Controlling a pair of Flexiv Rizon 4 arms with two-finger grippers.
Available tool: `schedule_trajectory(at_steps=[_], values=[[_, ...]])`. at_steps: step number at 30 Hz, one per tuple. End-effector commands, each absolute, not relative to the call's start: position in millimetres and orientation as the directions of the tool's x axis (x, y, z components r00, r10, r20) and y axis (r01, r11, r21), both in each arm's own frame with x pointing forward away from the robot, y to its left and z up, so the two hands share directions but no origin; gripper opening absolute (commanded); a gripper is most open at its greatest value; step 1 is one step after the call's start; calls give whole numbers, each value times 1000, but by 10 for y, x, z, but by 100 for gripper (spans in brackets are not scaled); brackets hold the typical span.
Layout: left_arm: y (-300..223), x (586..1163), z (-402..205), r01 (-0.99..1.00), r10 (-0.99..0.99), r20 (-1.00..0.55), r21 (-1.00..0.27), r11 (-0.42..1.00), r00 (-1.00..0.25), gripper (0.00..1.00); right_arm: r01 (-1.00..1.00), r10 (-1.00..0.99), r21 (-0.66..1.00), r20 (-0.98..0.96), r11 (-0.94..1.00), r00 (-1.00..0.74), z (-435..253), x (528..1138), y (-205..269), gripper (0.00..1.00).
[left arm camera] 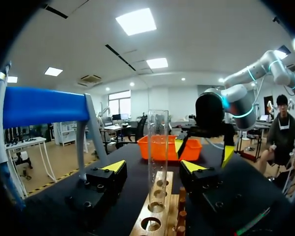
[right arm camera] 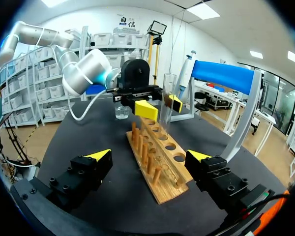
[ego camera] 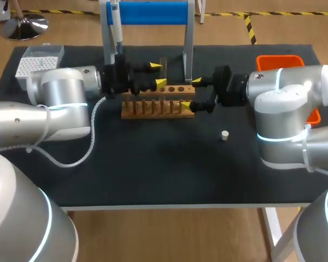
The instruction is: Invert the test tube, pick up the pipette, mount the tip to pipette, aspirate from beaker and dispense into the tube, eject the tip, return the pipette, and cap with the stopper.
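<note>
Left arm: comes in from the left side and lies low and level over the table [ego camera: 153, 169], wrist pointing along the wooden rack [ego camera: 153, 108]. The left gripper [ego camera: 157, 75] is spread to a moderate width. The test tube [left arm camera: 158, 147] stands upright in a rack hole between its yellow tips, with a clear gap on either side in the left wrist view; nothing is gripped.

Right arm: comes in from the right, also low and level, facing the left arm across the rack. The right gripper [ego camera: 191, 93] is spread wide, one tip either side of the rack's near end, touching neither side in the right wrist view.

Other items: the stopper [ego camera: 224, 135] lies on the table near the right arm, apart from the rack. The pipette [ego camera: 116, 24] hangs on the blue stand [ego camera: 147, 12] behind the rack. The beaker [right arm camera: 121, 112] sits beyond the left gripper. The tip box [ego camera: 38, 63] is at the far left corner.
</note>
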State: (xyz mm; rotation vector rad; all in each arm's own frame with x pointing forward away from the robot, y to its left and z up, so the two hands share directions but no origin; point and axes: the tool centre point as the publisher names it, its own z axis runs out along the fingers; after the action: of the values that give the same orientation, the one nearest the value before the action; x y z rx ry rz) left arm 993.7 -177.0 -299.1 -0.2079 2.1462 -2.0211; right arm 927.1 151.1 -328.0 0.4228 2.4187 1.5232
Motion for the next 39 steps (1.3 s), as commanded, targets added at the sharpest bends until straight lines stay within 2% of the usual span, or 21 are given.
schedule_trajectory(at_steps=[1, 10, 21, 39], values=[[-1559, 9723, -2773, 15, -258, -41, -994, 104, -965, 100, 109, 372, 905, -58, 410, -926, -3281, 9266, 1505, 100], [-833, 9265, -2525, -34, -402, -42, -983, 180, -915, 100, 109, 372, 905, -58, 410, -926, -3281, 9266, 1505, 100], [84, 8388, -2376, -117, -659, -49, -972, 206, -750, 100, 109, 372, 905, -58, 410, -926, -3281, 9266, 1505, 100], [121, 8317, -2375, -128, -679, -37, -973, 192, -733, 100, 109, 372, 905, -58, 410, -926, -3281, 9266, 1505, 100]])
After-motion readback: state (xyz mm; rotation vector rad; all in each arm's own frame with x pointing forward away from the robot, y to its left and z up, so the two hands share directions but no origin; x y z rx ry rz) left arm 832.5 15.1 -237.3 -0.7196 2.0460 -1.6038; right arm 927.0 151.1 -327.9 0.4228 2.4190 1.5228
